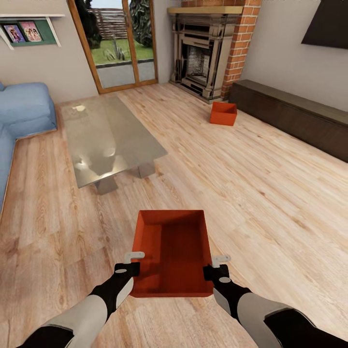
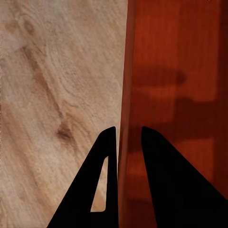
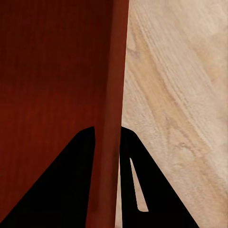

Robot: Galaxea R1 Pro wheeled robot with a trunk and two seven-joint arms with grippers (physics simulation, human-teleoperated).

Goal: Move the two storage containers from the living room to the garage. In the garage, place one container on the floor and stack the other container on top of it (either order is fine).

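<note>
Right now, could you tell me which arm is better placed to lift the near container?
Neither alone: the left gripper clamps the near container's left wall and the right gripper its right wall, one finger inside and one outside each. Lifting with both seems best.

Plank floor [image 1: 270,193], glass table [image 1: 108,137], brick fireplace [image 1: 205,53].

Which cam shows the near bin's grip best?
Head view: the whole near bin shows, with the left gripper and right gripper on opposite side walls. Each wrist view shows just one thin wall between that gripper's jaws.
</note>
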